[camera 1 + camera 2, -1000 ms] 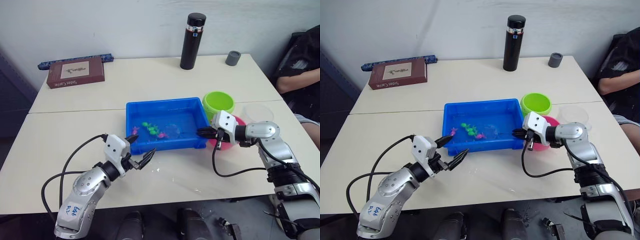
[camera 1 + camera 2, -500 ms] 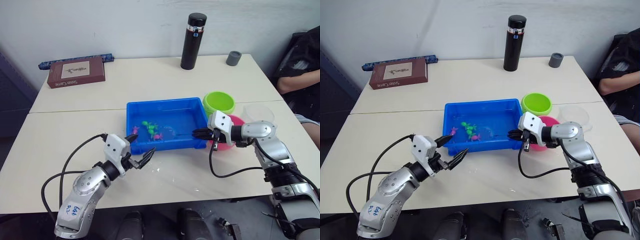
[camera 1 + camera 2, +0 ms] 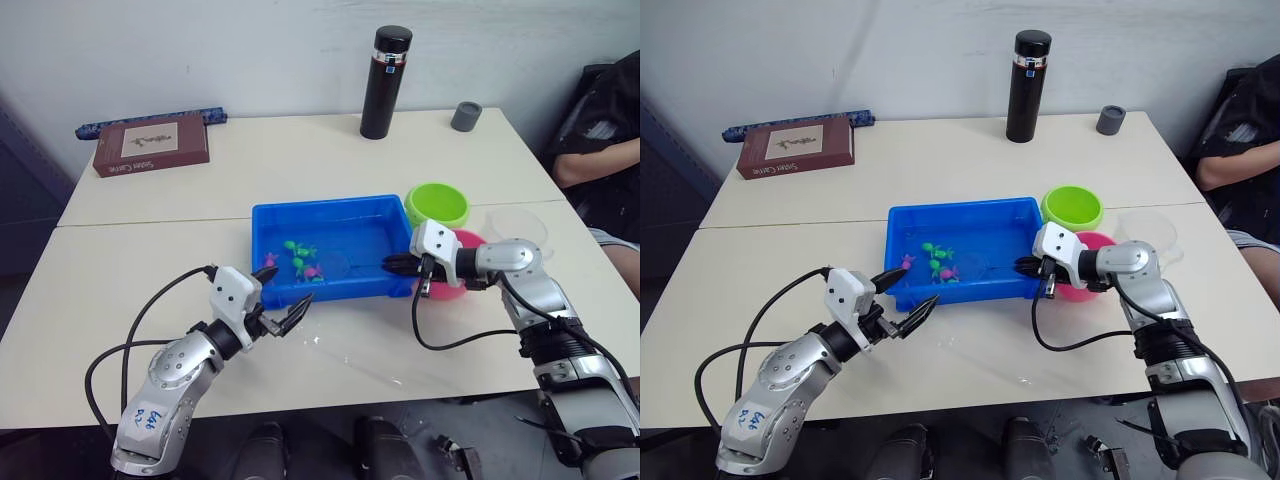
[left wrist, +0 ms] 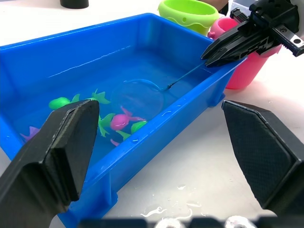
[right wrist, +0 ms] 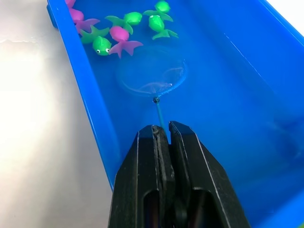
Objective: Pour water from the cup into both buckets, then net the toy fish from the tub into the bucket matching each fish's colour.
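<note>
The blue tub (image 3: 330, 208) holds water and several green and pink toy fish (image 5: 118, 34) bunched at its left end. My right gripper (image 3: 390, 264) reaches over the tub's right rim, shut on the thin handle of a small round net (image 5: 152, 71). The net's ring lies in the water just right of the fish. My left gripper (image 3: 283, 292) hangs open over the table at the tub's front left corner, holding nothing. The green bucket (image 3: 437, 205) and pink bucket (image 3: 468, 243) stand right of the tub. The clear cup (image 3: 518, 225) stands right of them.
A black flask (image 3: 385, 80) and a grey cap (image 3: 465, 116) stand at the back of the table. A brown book (image 3: 152, 143) lies at the back left. A person (image 3: 600, 130) sits beyond the right edge. Water drops (image 3: 340, 345) dot the table in front of the tub.
My right gripper has slid left with the net, bringing the ring further into the tub and closer to the fish. The left arm has stayed put.
</note>
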You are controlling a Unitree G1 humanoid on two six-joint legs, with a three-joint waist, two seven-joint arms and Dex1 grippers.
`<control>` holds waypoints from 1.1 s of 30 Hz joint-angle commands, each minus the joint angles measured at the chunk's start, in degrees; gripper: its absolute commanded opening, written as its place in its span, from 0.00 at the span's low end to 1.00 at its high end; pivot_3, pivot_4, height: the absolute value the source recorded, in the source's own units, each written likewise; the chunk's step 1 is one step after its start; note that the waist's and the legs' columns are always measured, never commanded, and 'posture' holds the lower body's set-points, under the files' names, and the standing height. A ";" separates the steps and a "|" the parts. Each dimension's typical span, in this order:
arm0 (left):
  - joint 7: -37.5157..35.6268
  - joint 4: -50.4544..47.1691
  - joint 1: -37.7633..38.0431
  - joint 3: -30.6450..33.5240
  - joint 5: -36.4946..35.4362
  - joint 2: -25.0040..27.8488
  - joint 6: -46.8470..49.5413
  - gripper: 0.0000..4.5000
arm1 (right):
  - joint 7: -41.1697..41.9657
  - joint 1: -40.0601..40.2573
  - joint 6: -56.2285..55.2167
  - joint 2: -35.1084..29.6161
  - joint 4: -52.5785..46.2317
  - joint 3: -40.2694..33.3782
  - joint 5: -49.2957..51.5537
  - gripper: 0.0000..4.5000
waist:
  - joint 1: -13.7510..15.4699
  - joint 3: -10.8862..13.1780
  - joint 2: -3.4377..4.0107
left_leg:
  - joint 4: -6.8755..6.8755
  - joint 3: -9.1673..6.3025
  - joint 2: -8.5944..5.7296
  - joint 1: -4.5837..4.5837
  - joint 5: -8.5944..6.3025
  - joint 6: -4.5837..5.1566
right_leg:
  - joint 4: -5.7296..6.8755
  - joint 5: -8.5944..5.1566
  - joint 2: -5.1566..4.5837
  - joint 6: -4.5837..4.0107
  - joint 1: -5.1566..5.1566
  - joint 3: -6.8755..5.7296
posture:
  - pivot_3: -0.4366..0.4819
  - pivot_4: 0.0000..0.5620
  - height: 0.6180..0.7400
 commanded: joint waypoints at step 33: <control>-0.22 -0.87 -0.66 -1.37 0.37 -0.79 -2.00 0.99 | -2.06 -1.21 11.65 0.11 -6.58 -3.56 5.55 0.00 | 0.03 0.00 0.00 | -0.04 -0.22 0.01 0.00 -0.02 -0.01 | -0.03 -0.02 -0.07 -0.06 -0.01 -0.02 | 0.48 0.27 1.00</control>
